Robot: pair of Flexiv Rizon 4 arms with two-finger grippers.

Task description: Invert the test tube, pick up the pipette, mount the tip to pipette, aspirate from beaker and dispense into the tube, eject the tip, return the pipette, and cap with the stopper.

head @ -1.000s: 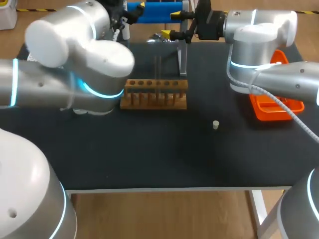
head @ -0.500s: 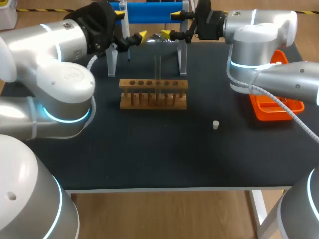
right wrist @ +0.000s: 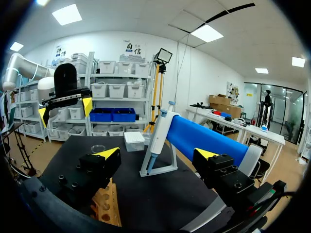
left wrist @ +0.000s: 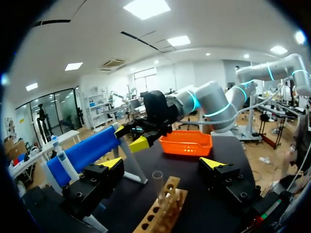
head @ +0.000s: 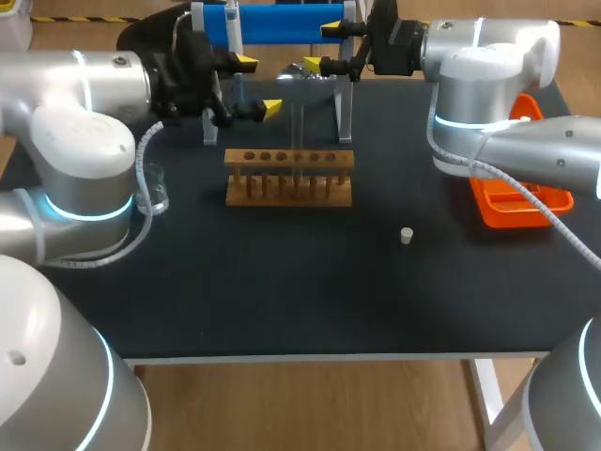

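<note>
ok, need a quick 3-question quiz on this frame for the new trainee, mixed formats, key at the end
1. True or false: the stopper plugs the test tube.
2. Pick one: the pipette is A) in the left end effector, B) in the right end effector, C) on its stand.
3. Fill in: the orange tray lies on the robot's ___ side.

Key
1. False: it lies on the table, apart from the rack.
2. C: both end effectors are open and empty.
3. right
</note>
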